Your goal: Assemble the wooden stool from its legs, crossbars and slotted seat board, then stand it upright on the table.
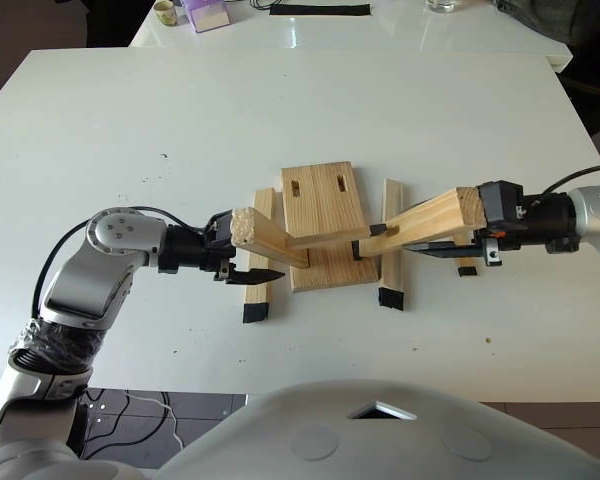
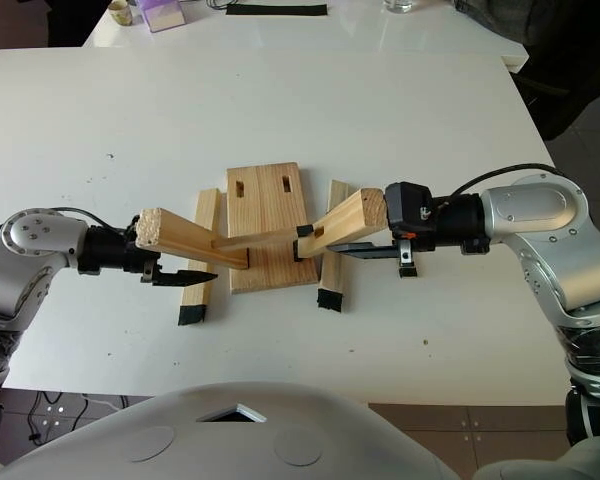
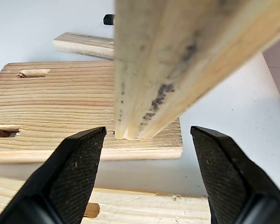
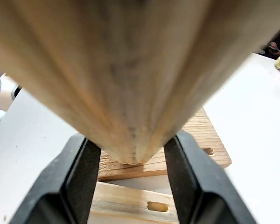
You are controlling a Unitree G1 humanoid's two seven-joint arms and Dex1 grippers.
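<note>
**Two legs standing in the seat board, one pincer slack**

Right gripper (image 4: 134, 140) is clamping the right-hand leg (image 1: 432, 214), with its fingers pressing on both sides of the wood. Left gripper (image 3: 148, 132) is standing wide open. The left-hand leg (image 1: 270, 243) is passing between its fingers with a gap on each side, so nothing is pinching it.

A thin crossbar (image 1: 328, 238) is running between the two raised legs, over the near part of the seat board (image 1: 322, 200). The board is lying flat on the table (image 1: 130, 120), slots up. One loose leg (image 1: 257, 293) is lying just left of the board, and another loose leg (image 1: 390, 266) is lying just right of it.

Risks, as I'm judging them:
- The half-frame is probably standing in the seat board, steadied by the single right grip. The left leg's weight is levering on those joints, so a peg could be working loose and dropping the leg onto the board.
- If the left fingers are closing off-centre, they are shoving the leg sideways and twisting the crossbar out of its hole.
- The right grip is sitting near the leg's outer end, so the wood could be pivoting between the fingers under load.
- Any falling piece is likely knocking the board or the loose legs out of position.
</note>
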